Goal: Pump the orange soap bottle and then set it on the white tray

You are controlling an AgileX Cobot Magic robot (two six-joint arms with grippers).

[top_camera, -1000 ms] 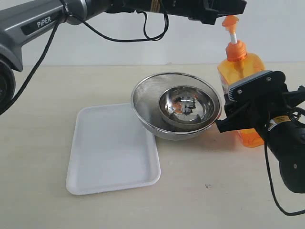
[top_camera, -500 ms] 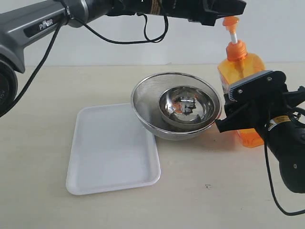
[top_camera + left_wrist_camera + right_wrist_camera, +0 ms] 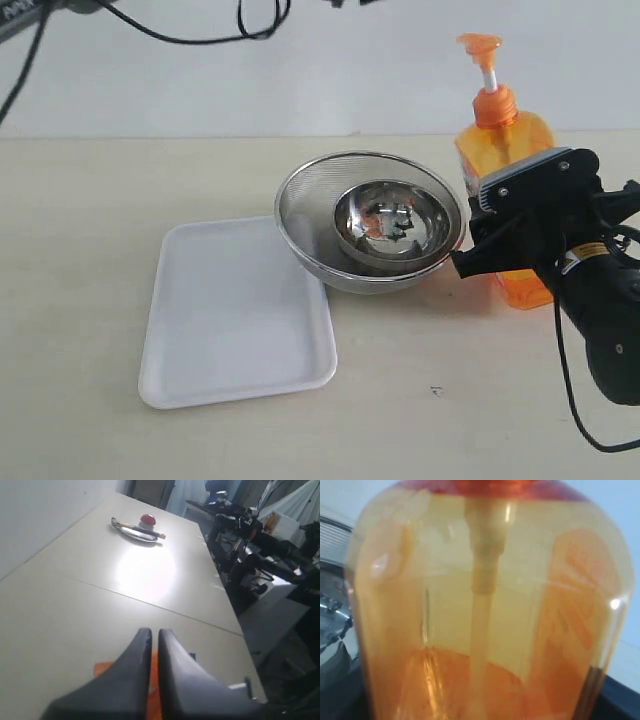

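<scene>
Clamping the bottle [image 3: 500, 140] around the middle of its body with the right pincer [image 3: 520, 225], jaws wide and set against both flanks. Fills the right wrist view [image 3: 485, 605] from edge to edge. Stands upright on the bench [image 3: 90, 220], at three o'clock of the nested steel bowls [image 3: 300, 195] and just beside them. Not yet on the tray [image 3: 190, 380], lying at eight o'clock of the bowls.

Looks partly full, going by the darker band low in the body, so probably of middling weight and bottom-heavy. Seems stiff in the walls but smooth and glossy, so judged slippery under hard pads. Best taken as now: across the flat rectangular body, below the shoulder. Better not taken by the thin white stem or the pump head [image 3: 480, 42], both likely to give or tip. Probably needs lifting clear of the bowl rim before swinging towards eight o'clock.

Against half a second ago: no longer shows the left arm over the pump head in the exterior view, only cables [image 3: 200, 35] at the top edge. Shows the pump head free and fully up. Keeps bottle, bowls, tray and right pincer in the same places. Shows the left pincer [image 3: 151, 636] closed tight on nothing, high above the bench, with a scrap of orange beneath, perhaps the pump head.
</scene>
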